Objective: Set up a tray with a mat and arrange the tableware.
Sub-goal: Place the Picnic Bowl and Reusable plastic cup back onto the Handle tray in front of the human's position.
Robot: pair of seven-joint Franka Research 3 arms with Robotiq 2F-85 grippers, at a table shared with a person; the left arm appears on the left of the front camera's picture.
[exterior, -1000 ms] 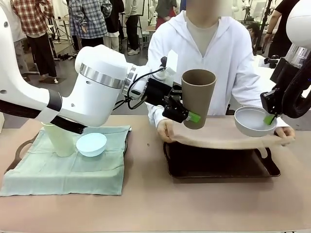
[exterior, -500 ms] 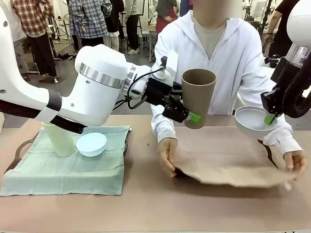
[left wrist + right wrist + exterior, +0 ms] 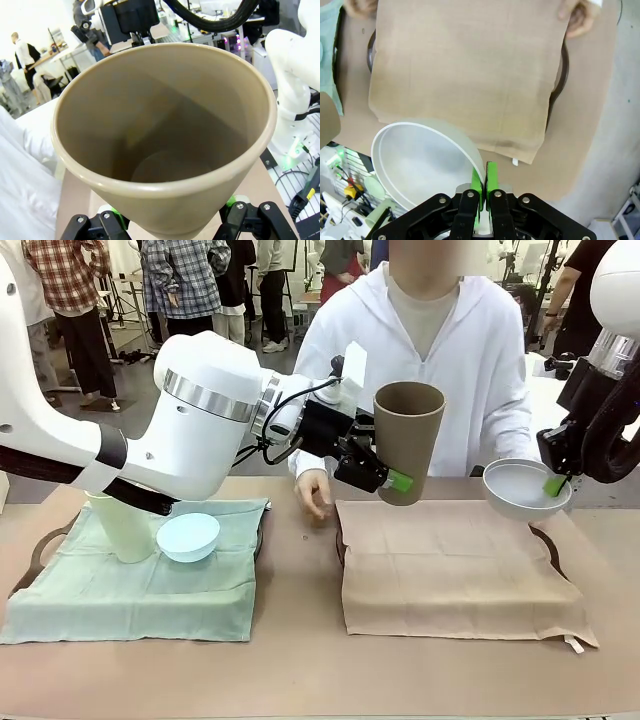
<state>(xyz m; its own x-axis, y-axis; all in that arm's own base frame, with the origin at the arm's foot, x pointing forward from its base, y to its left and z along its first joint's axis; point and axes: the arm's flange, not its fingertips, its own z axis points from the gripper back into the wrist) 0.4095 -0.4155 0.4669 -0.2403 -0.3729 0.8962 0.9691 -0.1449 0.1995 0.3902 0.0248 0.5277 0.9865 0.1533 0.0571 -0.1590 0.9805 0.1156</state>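
My left gripper [image 3: 398,478] is shut on the lower part of a tall brown cup [image 3: 407,435], held upright in the air above the back left of a brown mat [image 3: 455,575]. In the left wrist view the brown cup [image 3: 165,135] stands mouth-up between my fingers [image 3: 107,222]. My right gripper [image 3: 555,483] pinches the rim of a whitish bowl [image 3: 520,490], hanging over the mat's back right corner. From the right wrist, the gripper [image 3: 482,185] grips the bowl [image 3: 420,165] above the mat [image 3: 465,75]. The mat covers a dark tray [image 3: 549,543].
On the left, a green mat [image 3: 130,595] covers another tray and carries a pale green cup [image 3: 120,527] and a light blue bowl [image 3: 188,536]. The person sits across the table, one hand [image 3: 313,492] near the brown mat's back left corner.
The person lowered the brown mat flat onto the dark tray and drew both hands back. Both arms stayed still with the cup and the bowl.
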